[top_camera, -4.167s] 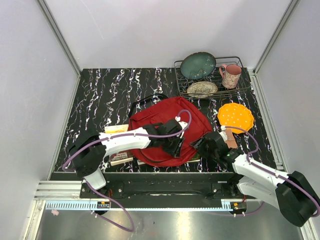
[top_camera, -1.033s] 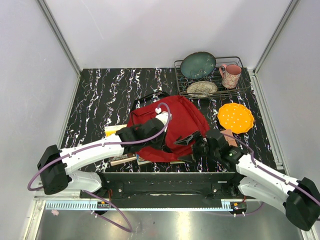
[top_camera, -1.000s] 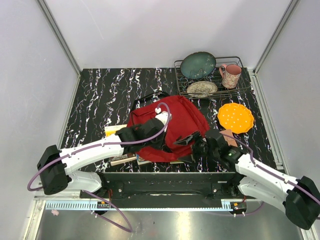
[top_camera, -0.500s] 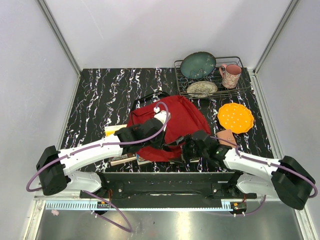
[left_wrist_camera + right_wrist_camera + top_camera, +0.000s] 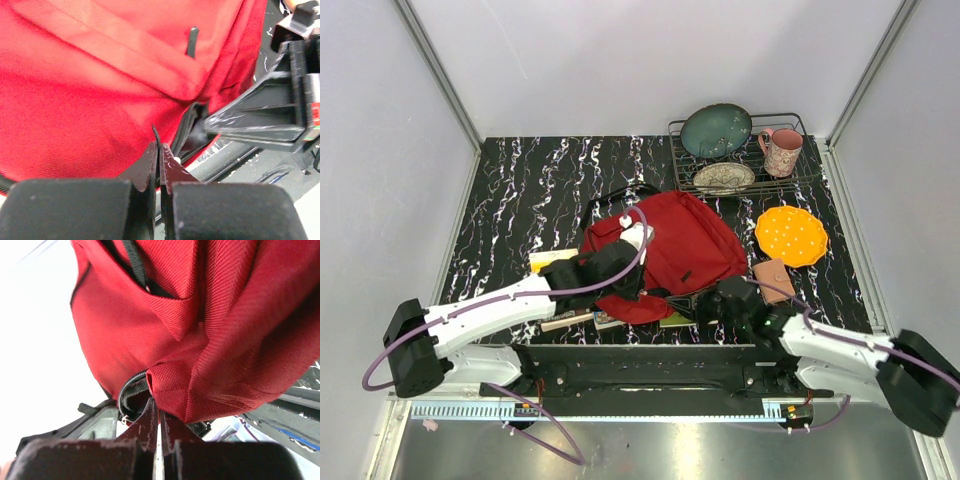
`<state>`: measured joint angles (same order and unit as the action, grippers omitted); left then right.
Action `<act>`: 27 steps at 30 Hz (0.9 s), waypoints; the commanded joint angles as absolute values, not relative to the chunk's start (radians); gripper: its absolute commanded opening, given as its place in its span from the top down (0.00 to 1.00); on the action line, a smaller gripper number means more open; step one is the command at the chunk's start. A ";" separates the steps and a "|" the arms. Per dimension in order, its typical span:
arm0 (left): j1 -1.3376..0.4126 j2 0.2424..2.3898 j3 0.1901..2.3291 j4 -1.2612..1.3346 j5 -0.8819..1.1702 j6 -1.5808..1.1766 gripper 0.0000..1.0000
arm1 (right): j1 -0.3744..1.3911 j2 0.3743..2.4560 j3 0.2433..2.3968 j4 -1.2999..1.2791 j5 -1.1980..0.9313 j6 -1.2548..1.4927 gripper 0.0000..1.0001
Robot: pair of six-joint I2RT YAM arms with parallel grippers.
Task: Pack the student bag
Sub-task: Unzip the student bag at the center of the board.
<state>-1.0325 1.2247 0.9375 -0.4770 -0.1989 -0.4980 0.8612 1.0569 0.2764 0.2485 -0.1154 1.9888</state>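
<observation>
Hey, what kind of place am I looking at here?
Most likely a robot lab test cell, not a home: plain white walls on metal framing box in a black marbled table, with staged props on it, a red backpack and a dish rack.

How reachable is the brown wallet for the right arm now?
Probably yes, but not at once: the brown wallet lies uncovered beside the right arm, yet the right pincer looks shut on the near edge of the student bag and would have to let go first.

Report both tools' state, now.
Left tool: closed, pinching a thin black tab at the backpack's edge.
Right tool: closed on the backpack's red fabric beside the zip.
</observation>
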 commanded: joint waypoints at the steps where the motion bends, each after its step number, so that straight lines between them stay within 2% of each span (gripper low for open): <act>1: -1.032 1.135 0.890 -0.472 -0.291 -0.509 1.00 | 0.859 0.856 0.201 0.065 0.125 2.198 1.00; 8: -0.982 0.993 0.818 -0.538 -0.356 -0.497 1.00 | 0.857 0.482 0.118 -0.241 0.278 2.214 1.00; 14: -0.913 0.945 0.810 -0.546 -0.325 -0.459 1.00 | 0.854 0.439 0.129 -0.314 0.290 2.142 1.00; 16: -0.913 0.945 0.811 -0.525 -0.301 -0.448 1.00 | 0.854 0.455 0.184 -0.314 0.302 2.021 0.78; 17: -0.913 0.945 0.813 -0.516 -0.267 -0.446 1.00 | 0.854 0.462 0.214 -0.314 0.308 1.955 0.61; 18: -0.914 0.946 0.815 -0.508 -0.259 -0.446 1.00 | 0.854 0.474 0.289 -0.319 0.319 1.809 0.41; 19: -0.913 0.948 0.818 -0.499 -0.252 -0.452 1.00 | 0.856 0.501 0.335 -0.349 0.322 1.739 0.33; 22: -0.914 0.950 0.818 -0.479 -0.238 -0.456 1.00 | 0.856 0.590 0.529 -0.499 0.333 1.568 0.19; 27: -0.913 0.954 0.822 -0.448 -0.204 -0.449 1.00 | 0.857 0.716 0.692 -0.480 0.197 1.445 0.18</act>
